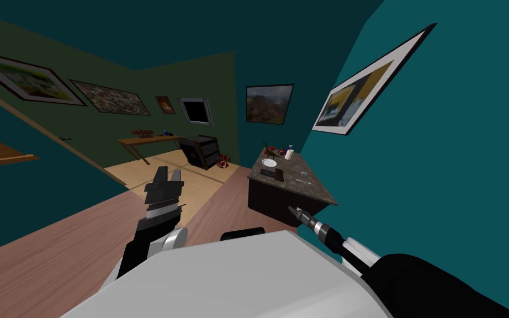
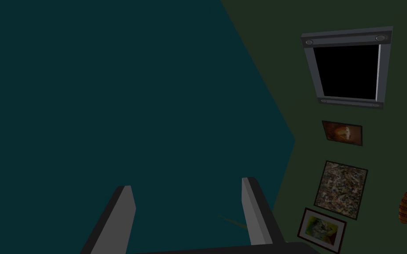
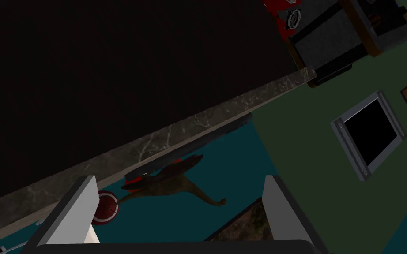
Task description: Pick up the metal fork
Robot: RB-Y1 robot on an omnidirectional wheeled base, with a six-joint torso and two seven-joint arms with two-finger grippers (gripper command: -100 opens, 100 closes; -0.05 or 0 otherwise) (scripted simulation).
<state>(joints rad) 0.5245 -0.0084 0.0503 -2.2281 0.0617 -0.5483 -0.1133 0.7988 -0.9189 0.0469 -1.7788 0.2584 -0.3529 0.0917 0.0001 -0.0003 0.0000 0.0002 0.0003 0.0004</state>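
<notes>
Fork [image 1: 303, 179] lies on the surface [image 1: 318, 193], toward the wall side, not yet grasped. Right tool [image 1: 293, 210] is open and empty, near the surface's front corner. Left tool [image 1: 166, 178] is open and empty. Approach and grasp remain.

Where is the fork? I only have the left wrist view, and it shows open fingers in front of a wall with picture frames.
Observer: In the head view a small pale utensil, probably the fork, lies on the stone-topped cabinet ahead, to the robot's right.
Operator: Which arm is nearer to it?
Observer: The right gripper is. It sits just short of the cabinet's near corner, lower than the top.
Operator: Is that gripper ready to grasp?
Observer: The right wrist view shows its fingers standing apart with nothing between them, facing the edge of the top.
</notes>
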